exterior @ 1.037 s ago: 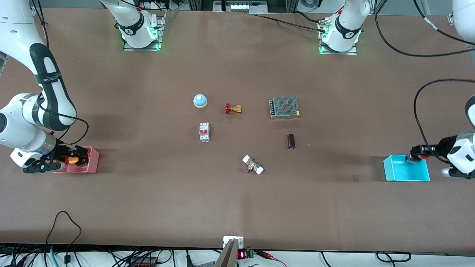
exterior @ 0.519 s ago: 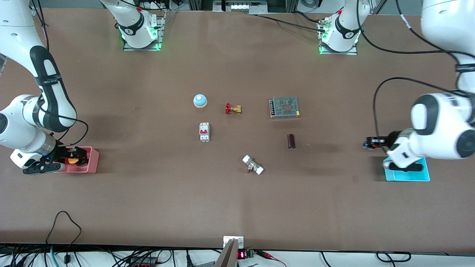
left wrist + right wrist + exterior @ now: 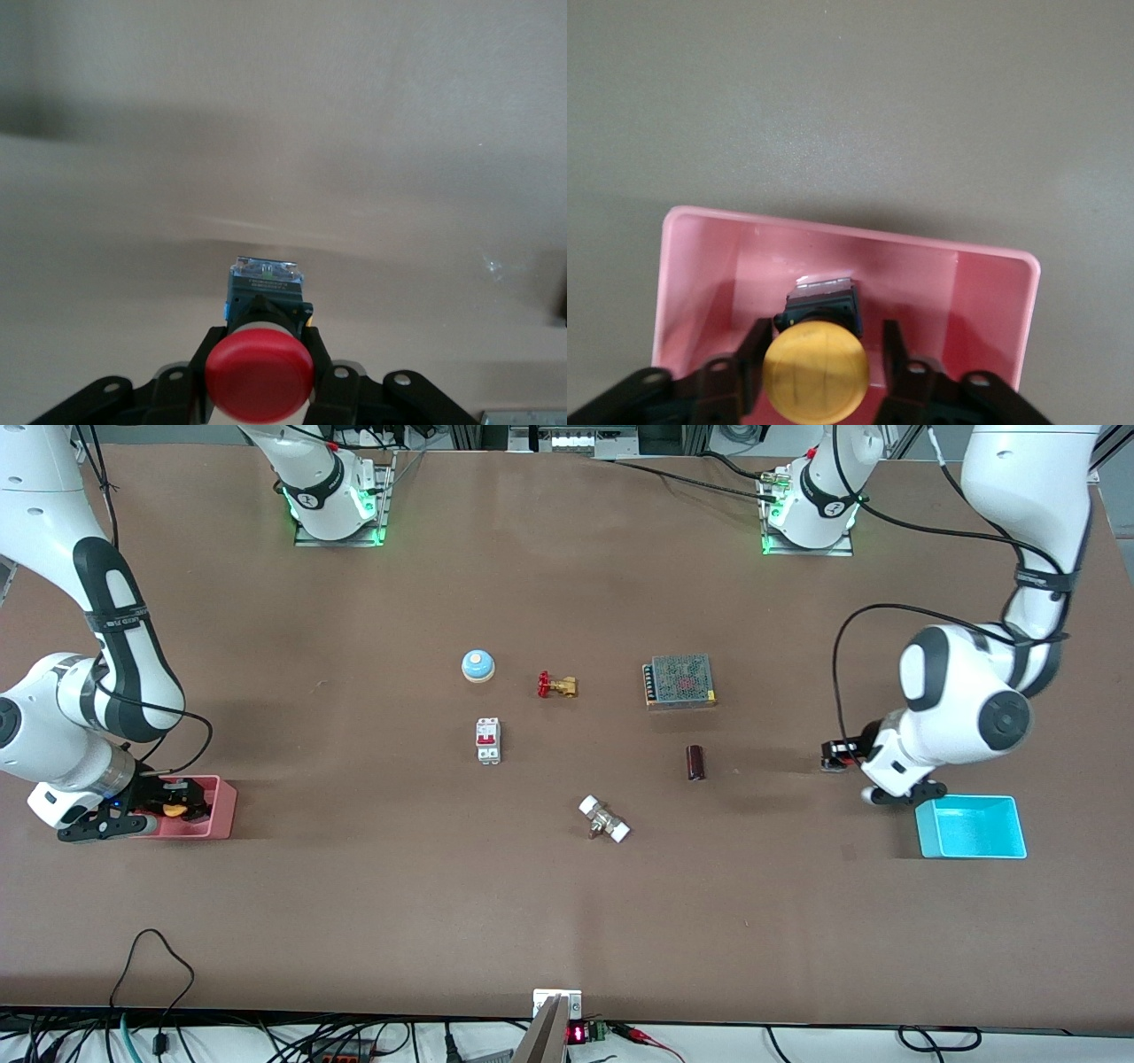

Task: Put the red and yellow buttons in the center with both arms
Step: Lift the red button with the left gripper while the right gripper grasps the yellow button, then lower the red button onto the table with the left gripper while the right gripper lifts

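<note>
The red button (image 3: 260, 374), a red cap on a black and blue body, is clamped between the fingers of my left gripper (image 3: 263, 335). In the front view the left gripper (image 3: 831, 755) holds it over bare brown tabletop (image 3: 780, 815), between the dark cylinder and the cyan bin. The yellow button (image 3: 815, 372) sits inside the pink bin (image 3: 833, 232). My right gripper (image 3: 824, 332) is open with its jaws on either side of it, one jaw close to the body and a gap at the other. In the front view the right gripper (image 3: 182, 804) reaches into the pink bin (image 3: 221, 815) at the right arm's end.
A cyan bin (image 3: 970, 828) stands at the left arm's end. Mid-table lie a blue bell (image 3: 477, 664), a brass valve (image 3: 556, 685), a white breaker (image 3: 488, 740), a mesh-topped box (image 3: 679, 680), a dark cylinder (image 3: 695, 762) and a white-ended fitting (image 3: 604, 819).
My left gripper has carried the red button down and away from the cyan bin and toward the table's middle. My right gripper has stayed at the pink bin.
</note>
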